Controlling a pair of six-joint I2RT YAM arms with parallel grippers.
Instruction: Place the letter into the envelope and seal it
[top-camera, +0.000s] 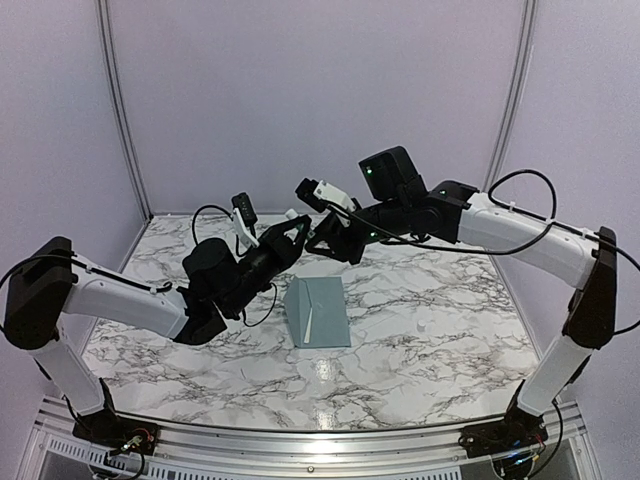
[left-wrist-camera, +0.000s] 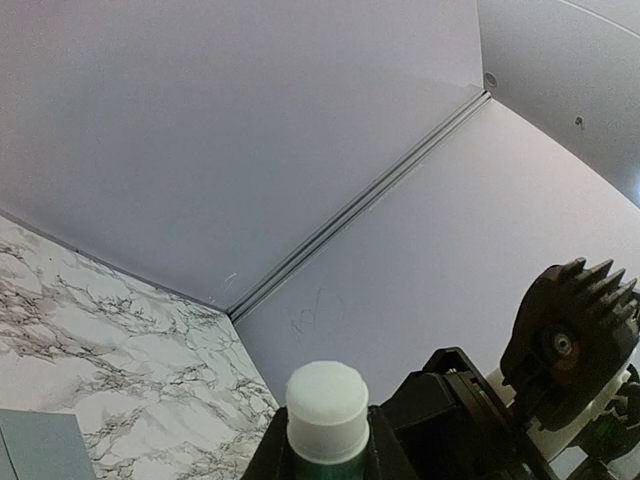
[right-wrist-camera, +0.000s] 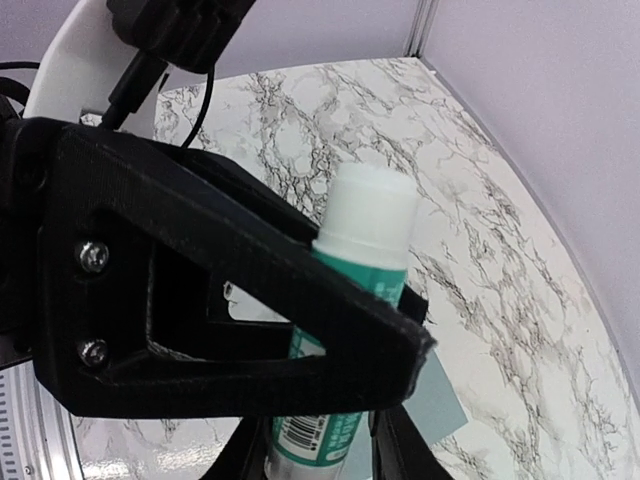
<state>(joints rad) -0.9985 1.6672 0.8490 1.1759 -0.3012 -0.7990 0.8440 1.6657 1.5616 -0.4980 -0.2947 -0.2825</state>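
Note:
The grey-blue envelope (top-camera: 322, 312) lies on the marble table at the centre, with a pale strip along its flap fold. It also shows in the left wrist view (left-wrist-camera: 35, 445) and the right wrist view (right-wrist-camera: 442, 400). The tan letter is not in view. Both grippers meet in the air above and behind the envelope. A white-and-green glue stick (right-wrist-camera: 350, 300) is held between them. My left gripper (top-camera: 298, 233) (left-wrist-camera: 327, 452) is shut on its green body below the white end (left-wrist-camera: 327, 400). My right gripper (top-camera: 320, 240) (right-wrist-camera: 320, 462) is shut on its barcode end.
A small white cap-like piece (top-camera: 423, 325) lies on the table right of the envelope. Lilac walls close the table at the back and sides. A metal rail (top-camera: 300, 440) runs along the near edge.

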